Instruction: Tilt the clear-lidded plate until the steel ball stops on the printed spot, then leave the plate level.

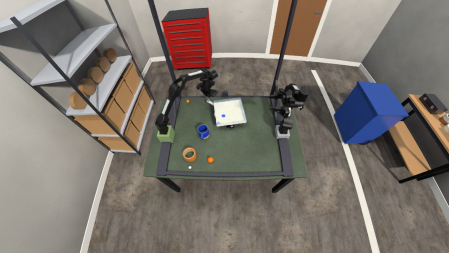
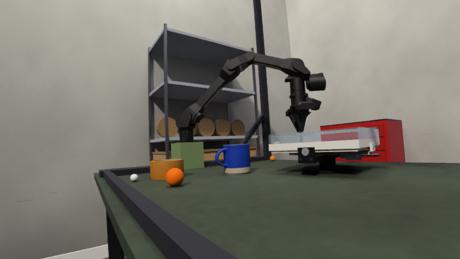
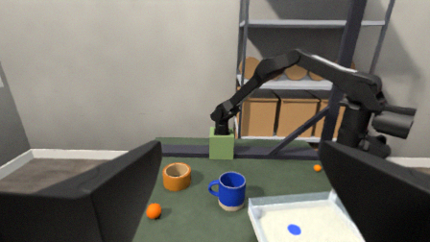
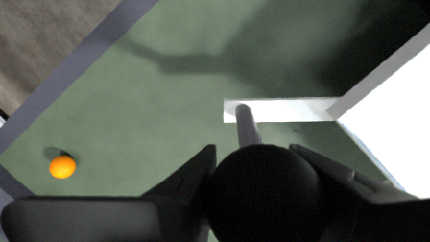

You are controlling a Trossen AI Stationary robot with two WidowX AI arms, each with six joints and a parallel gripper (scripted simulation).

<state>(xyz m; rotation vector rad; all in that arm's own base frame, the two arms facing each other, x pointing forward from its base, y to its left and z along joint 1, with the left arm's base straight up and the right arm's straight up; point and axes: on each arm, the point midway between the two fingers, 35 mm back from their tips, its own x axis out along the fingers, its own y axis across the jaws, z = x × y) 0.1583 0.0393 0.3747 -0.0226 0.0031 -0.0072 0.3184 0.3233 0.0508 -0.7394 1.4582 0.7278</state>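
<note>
The clear-lidded plate (image 1: 233,110) (image 2: 321,146) (image 3: 314,222) stands on a dark mount; a slight tilt is hard to judge. Its blue printed spot (image 1: 223,115) (image 3: 294,229) shows uncovered. The steel ball (image 3: 258,212) shows faintly in a corner beside the walls, off the spot. A white bar (image 4: 288,109) juts from the plate and carries a grey rod (image 4: 247,126) with a black knob (image 4: 264,192). My right gripper (image 1: 210,93) (image 2: 299,129) (image 4: 251,153) is shut on the knob. My left gripper (image 1: 272,102) (image 3: 240,149) is open and empty, away from the plate.
A blue mug (image 1: 203,132) (image 2: 238,157) (image 3: 232,189) stands near the plate. An orange pot (image 2: 161,169) (image 3: 177,181), an orange ball (image 1: 210,159) (image 2: 174,176) and a white ball (image 1: 189,167) (image 2: 134,177) lie farther off. A small orange ball (image 1: 187,101) (image 4: 62,166) lies in a back corner.
</note>
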